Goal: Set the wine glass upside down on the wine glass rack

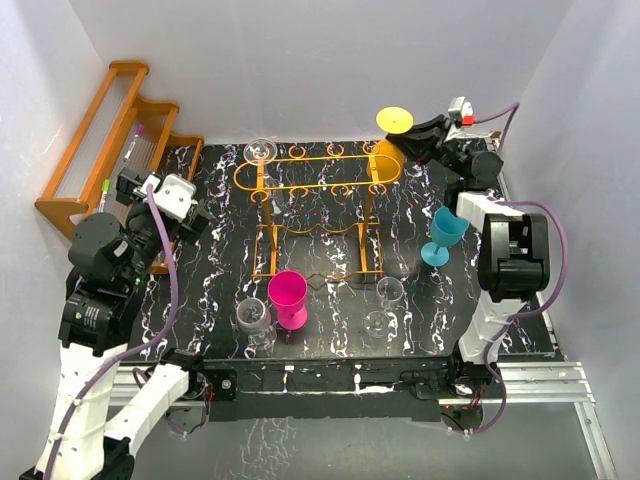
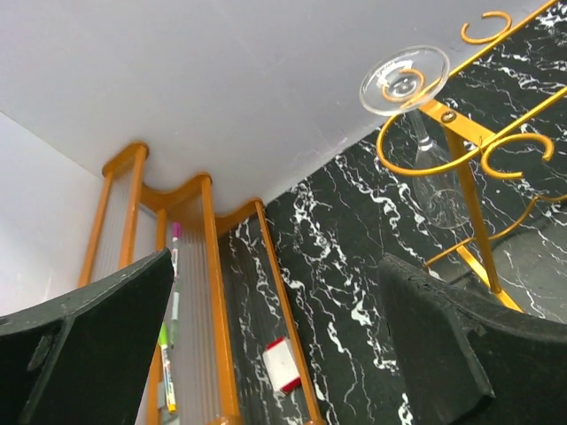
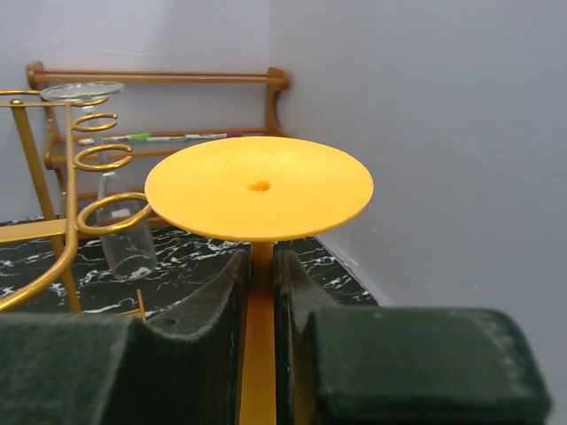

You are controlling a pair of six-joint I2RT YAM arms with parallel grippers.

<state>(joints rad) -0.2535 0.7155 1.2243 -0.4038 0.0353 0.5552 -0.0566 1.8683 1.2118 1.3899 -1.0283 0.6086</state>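
Stem of the yellow wine glass [image 3: 257, 188] pinched firmly between the right fingers [image 3: 229, 288], foot up above them, bowl hanging below. Already inverted, so no turning left to do. Held at the far right end of the wine glass rack [image 1: 318, 187], bowl close against the end ring; stem inside that ring or just beside it, impossible to tell from above. Not released, at any rate. Left fingers [image 2: 97, 345] spread wide, gripping nothing, off by the wooden rack [image 1: 105, 135], well apart from the action.

Step in hand, by the look of it: threading the stem into an open ring slot. Line the stem up with the mouth of the nearest ring, ahead and left of the right fingers. Keep the glass plumb to avoid snagging the foot on the wire. Slide in sideways, foot above the ring, bowl below, then lower gently to rest the foot on the wire. Let go only after settling the weight there. Thin wire, light stand, probably easy to nudge. Steer well away from the clear glass [image 3: 81, 90] hung at the far end, beyond the fingertips.

Writing: none readable. No brand on glass or rack. Small white-and-red tag [image 2: 283, 365] low between the left fingers, blank as far as visible. Pens [image 2: 174, 292] in the wooden rack, markings too blurred to read.
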